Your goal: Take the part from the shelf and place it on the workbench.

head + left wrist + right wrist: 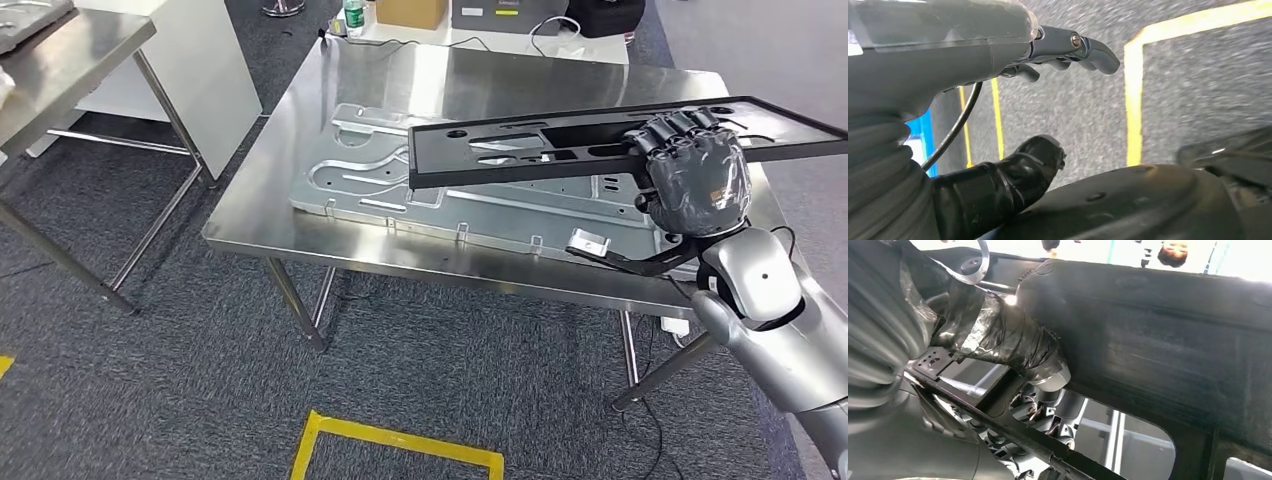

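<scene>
One part in hand, carry step nearly complete, set-down outstanding.

One long black panel (520,150) is hanging level above the steel workbench (260,215), apart from it, so the pickup from the shelf appears done and only lowering and release are left. The right hand (695,175) is gripping the panel near one end, fingers curling over its top face and thumb underneath. The left hand (1048,50) is hanging over grey carpet (1083,110) marked with yellow tape (1134,100), fingers loosely apart and holding nothing. A silver stamped metal sheet (400,195) is lying directly under the panel and is occupying much of the bench top, probably limiting where the panel can rest flat. A second table (70,60) is standing nearby.
</scene>
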`<action>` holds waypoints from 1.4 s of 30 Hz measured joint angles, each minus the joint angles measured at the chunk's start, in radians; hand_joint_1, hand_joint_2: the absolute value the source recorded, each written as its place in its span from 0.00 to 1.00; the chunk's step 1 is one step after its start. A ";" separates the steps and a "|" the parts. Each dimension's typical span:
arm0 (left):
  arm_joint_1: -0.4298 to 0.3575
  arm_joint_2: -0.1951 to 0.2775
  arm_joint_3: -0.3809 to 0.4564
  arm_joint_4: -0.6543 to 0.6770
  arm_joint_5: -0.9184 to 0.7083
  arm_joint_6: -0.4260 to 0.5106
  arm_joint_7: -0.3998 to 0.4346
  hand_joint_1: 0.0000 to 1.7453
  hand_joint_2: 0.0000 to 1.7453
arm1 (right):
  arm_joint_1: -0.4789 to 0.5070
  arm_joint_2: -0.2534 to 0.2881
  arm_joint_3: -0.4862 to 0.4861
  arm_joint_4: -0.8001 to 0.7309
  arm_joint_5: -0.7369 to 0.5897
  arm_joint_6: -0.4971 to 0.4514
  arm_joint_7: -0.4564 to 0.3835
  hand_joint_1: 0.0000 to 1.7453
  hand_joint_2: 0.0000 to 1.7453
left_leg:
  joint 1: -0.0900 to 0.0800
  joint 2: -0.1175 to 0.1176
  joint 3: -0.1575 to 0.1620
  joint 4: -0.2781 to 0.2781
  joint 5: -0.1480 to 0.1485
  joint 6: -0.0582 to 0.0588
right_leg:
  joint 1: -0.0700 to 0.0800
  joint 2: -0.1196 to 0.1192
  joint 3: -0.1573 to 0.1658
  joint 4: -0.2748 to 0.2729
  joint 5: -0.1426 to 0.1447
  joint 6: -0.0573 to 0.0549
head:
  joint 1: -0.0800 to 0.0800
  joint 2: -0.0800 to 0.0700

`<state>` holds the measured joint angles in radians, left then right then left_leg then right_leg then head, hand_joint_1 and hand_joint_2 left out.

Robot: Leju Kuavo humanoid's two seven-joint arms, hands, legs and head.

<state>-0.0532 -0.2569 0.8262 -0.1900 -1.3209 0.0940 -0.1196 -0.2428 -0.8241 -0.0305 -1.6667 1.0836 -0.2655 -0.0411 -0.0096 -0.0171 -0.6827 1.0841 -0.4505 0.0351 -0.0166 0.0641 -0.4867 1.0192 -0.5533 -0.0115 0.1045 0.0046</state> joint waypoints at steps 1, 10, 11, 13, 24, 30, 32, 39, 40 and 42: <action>0.000 0.000 0.000 0.000 -0.001 0.000 0.000 0.00 1.00 | 0.001 0.004 0.001 0.009 0.009 -0.002 0.003 1.00 1.00 | -0.004 -0.005 0.001 -0.030 0.041 0.007 | 0.000 0.005 0.006 -0.005 -0.007 0.005 | 0.000 0.000; -0.008 -0.002 -0.001 0.001 0.002 0.002 -0.001 0.00 1.00 | 0.009 0.039 0.009 0.095 0.041 0.008 0.021 1.00 1.00 | -0.003 0.000 0.113 -0.102 0.014 0.038 | -0.012 -0.052 -0.173 0.248 -0.059 0.049 | 0.001 0.000; -0.008 -0.002 -0.001 0.001 0.003 0.000 -0.002 0.00 1.00 | 0.012 0.047 0.013 0.106 0.038 0.013 0.022 1.00 1.00 | -0.003 0.000 0.128 -0.101 0.001 0.037 | -0.013 -0.053 -0.194 0.247 -0.074 0.053 | 0.001 0.000; -0.006 -0.002 -0.001 0.001 0.003 -0.004 -0.003 0.00 1.00 | 0.015 0.060 0.020 0.131 0.031 0.022 0.023 1.00 1.00 | -0.003 -0.001 0.161 -0.096 -0.027 0.035 | -0.015 -0.058 -0.196 0.163 -0.015 0.057 | 0.001 0.000; -0.017 -0.005 -0.002 0.002 0.001 -0.027 -0.004 0.00 1.00 | 0.021 0.182 0.051 0.417 0.037 -0.039 0.024 1.00 1.00 | -0.005 0.000 0.196 -0.088 -0.081 0.026 | 0.002 -0.061 -0.177 0.014 0.150 0.021 | 0.001 0.000; -0.019 -0.004 -0.002 0.002 0.000 -0.031 -0.003 0.00 1.00 | 0.014 0.221 0.055 0.502 0.033 -0.042 0.024 1.00 1.00 | -0.002 0.002 0.199 -0.102 -0.088 0.017 | 0.004 -0.060 -0.176 0.015 0.146 0.016 | 0.001 0.000; -0.019 -0.004 -0.002 0.002 -0.001 -0.032 -0.003 0.00 1.00 | 0.005 0.233 0.055 0.537 0.032 -0.043 0.023 0.75 0.75 | 0.000 0.002 0.199 -0.102 -0.087 0.013 | 0.004 -0.061 -0.176 0.016 0.147 0.016 | 0.001 0.000; -0.021 -0.004 -0.004 0.002 -0.007 -0.050 0.013 0.00 1.00 | -0.067 0.270 0.054 0.741 0.036 -0.084 0.008 0.00 0.00 | 0.000 0.004 0.200 -0.098 -0.085 0.008 | 0.004 -0.060 -0.172 0.016 0.151 0.017 | 0.001 0.000; -0.021 -0.004 -0.004 0.002 -0.005 -0.053 0.018 0.00 1.00 | -0.078 0.275 0.054 0.772 0.037 -0.087 0.007 0.00 0.00 | -0.001 0.004 0.200 -0.097 -0.085 0.008 | 0.004 -0.060 -0.172 0.016 0.152 0.017 | 0.001 0.000; -0.021 -0.004 -0.004 0.002 0.000 -0.057 0.023 0.00 1.00 | -0.094 0.285 0.054 0.825 0.039 -0.091 0.007 0.00 0.00 | -0.002 0.004 0.200 -0.097 -0.085 0.008 | 0.004 -0.060 -0.172 0.016 0.152 0.018 | 0.001 0.000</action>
<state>-0.0741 -0.2612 0.8221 -0.1884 -1.3205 0.0375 -0.0969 -0.3369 -0.5395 0.0233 -0.8419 1.1231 -0.3565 -0.0343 -0.0115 -0.0129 -0.4828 0.9873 -0.5351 0.0430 -0.0122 0.0037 -0.6584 1.0351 -0.4011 0.0064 0.1054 0.0050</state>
